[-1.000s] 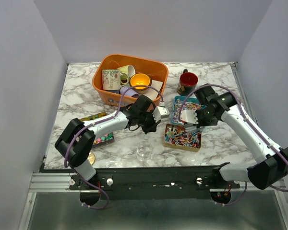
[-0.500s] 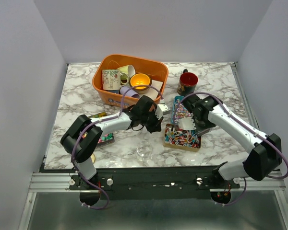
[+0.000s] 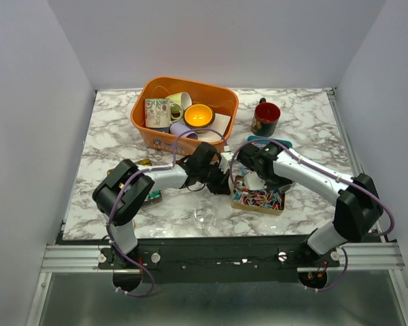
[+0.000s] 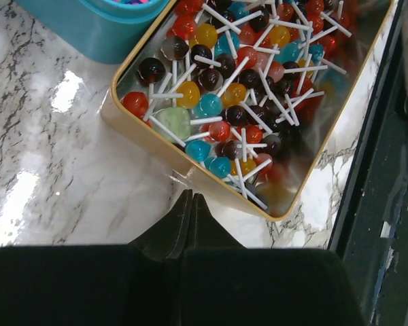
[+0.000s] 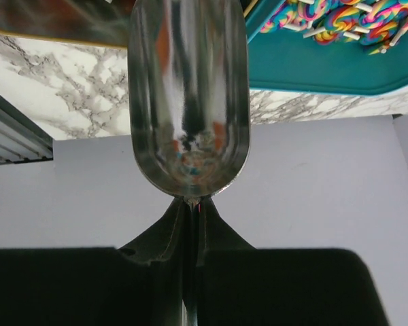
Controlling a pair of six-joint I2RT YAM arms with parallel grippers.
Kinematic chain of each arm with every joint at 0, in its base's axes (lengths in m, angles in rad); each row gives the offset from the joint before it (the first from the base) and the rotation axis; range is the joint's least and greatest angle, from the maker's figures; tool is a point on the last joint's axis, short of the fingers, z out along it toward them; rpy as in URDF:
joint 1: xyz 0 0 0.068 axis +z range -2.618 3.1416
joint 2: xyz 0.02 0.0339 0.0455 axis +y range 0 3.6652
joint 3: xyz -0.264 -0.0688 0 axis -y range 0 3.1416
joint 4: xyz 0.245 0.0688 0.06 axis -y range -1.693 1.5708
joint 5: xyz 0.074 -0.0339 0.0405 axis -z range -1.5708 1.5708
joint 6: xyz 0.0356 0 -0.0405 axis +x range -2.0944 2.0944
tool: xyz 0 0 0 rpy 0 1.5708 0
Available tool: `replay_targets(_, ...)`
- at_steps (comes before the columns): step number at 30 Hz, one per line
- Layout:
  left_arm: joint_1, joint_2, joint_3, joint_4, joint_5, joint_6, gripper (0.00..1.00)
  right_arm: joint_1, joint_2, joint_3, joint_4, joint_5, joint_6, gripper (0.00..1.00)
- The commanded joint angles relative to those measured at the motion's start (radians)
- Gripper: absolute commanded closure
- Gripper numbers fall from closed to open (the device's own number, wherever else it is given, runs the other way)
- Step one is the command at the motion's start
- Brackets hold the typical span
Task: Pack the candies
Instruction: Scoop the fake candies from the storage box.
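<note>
Packing looks barely begun, in our judgement; the gold tin is heaped with ball lollipops, the teal tin just behind it is full of swirled lollipops, and none of these appears to have been taken out; a small tin of sweets stands on the marble table at the left, partly hidden by the left arm; we see no container into which anything has been packed, and the clear item near the front edge is too faint for us to name.

The left gripper has its jaws pressed together with nothing between them, and hangs just beside the near wall of the gold tin, not touching it as far as we can tell; the right gripper is clamped on the handle of a metal scoop, which sits over the far edge of the gold tin in the top view; the bowl of the scoop shows only coloured reflections, so we take it to be empty.

What is left, we judge, is nearly everything: filling the scoop, carrying the load, and tipping it wherever the sweets are meant to go.
</note>
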Motion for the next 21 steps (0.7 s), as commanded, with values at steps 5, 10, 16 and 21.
replay_targets(5,0.001,0.037,-0.030,0.122,0.107,-0.080,1.00,0.094,0.095,0.037,-0.185,-0.150,0.175,0.99)
replay_targets(10,0.001,0.052,-0.043,0.174,0.159,-0.122,1.00,0.124,0.121,0.056,-0.184,-0.226,0.229,0.99)
replay_targets(16,0.002,0.074,-0.041,0.196,0.179,-0.142,1.00,0.124,0.083,0.005,-0.168,-0.307,0.245,0.99)
replay_targets(21,0.002,0.081,-0.046,0.206,0.187,-0.153,1.00,0.116,0.015,-0.111,-0.122,-0.364,0.243,0.99)
